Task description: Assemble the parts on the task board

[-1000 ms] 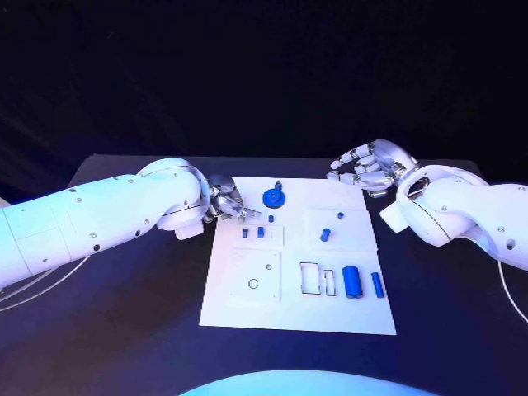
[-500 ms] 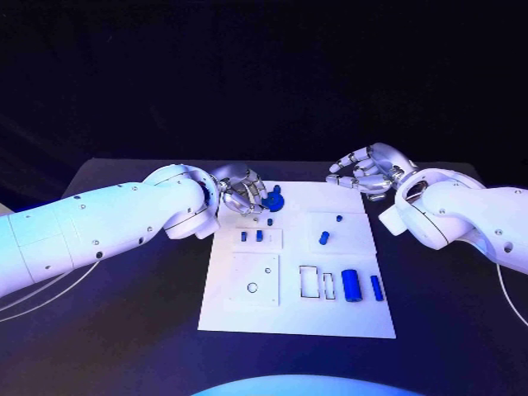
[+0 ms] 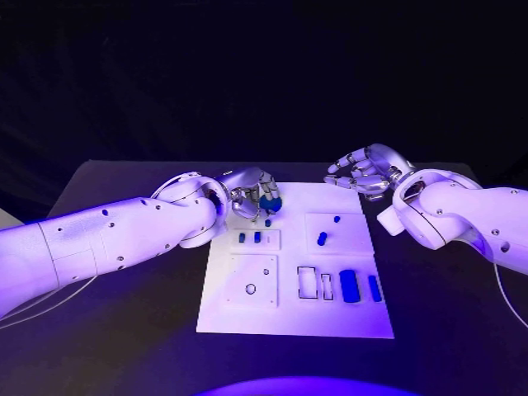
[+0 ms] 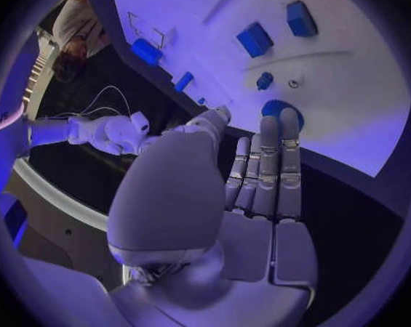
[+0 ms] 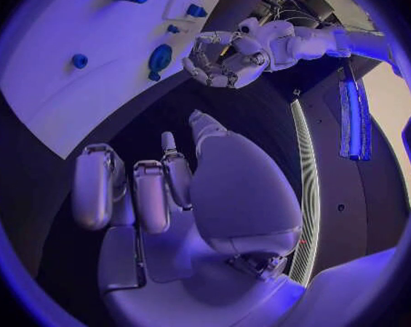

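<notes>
1. On the black table [image 3: 134,330], seen from the head camera, the white task board [image 3: 294,318] is lying in the middle. The left hand [image 3: 255,194] is hovering over the board's far left corner, fingers curled down beside the round blue part [image 3: 271,203]; I cannot tell whether it is touching it. The right hand [image 3: 361,172] is sitting just off the far right corner, fingers bent, holding nothing. Two small blue parts [image 3: 250,238] are standing in a raised square, and a larger blue cylinder [image 3: 350,285] is lying near the right edge.

2. In the left wrist view, the left hand [image 4: 260,189] is stretching its fingers [image 4: 289,152] out straight and together, tips reaching just short of the round blue part [image 4: 280,110] on the board [image 4: 369,102]. It is grasping nothing.

3. In the right wrist view, the right hand [image 5: 160,189] is resting loosely half-curled and empty above the dark table [image 5: 251,102], beside the board [image 5: 60,51].
</notes>
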